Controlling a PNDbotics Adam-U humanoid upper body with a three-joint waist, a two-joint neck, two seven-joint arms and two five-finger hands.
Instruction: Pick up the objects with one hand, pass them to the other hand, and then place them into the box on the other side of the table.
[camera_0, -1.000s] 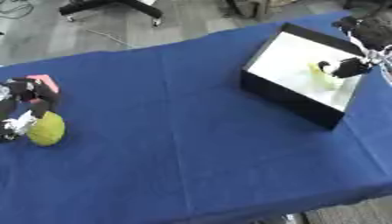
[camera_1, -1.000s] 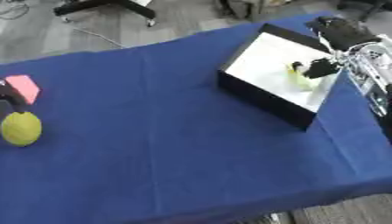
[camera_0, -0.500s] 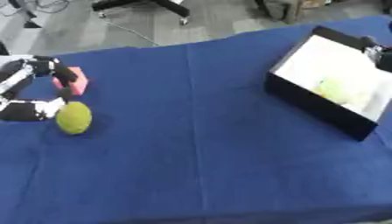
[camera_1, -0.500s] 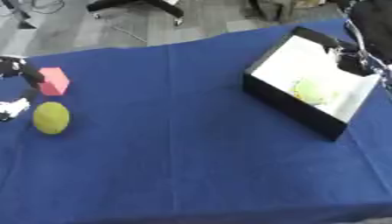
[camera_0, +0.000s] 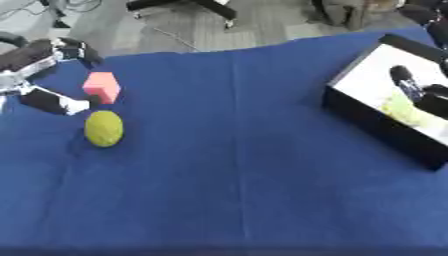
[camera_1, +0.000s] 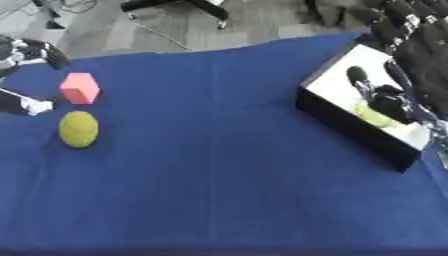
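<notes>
My left hand (camera_0: 39, 75) sits open at the far left of the table (camera_0: 236, 175), fingers spread in the air short of the pink cube (camera_0: 101, 86) without touching it; the green ball (camera_0: 104, 128) lies just near of it. My right hand (camera_1: 385, 102) hangs well above the box (camera_1: 350, 125), over a yellow-green object (camera_1: 374, 118); whether it is open I cannot tell. Closing now would meet only air, high above the ball.

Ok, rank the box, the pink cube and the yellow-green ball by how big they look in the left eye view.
1. Black box, by far the largest.
2. Yellow-green ball.
3. Pink cube, only slightly smaller than the ball; it lies farther from the camera, so that ranking is unsure.
</notes>
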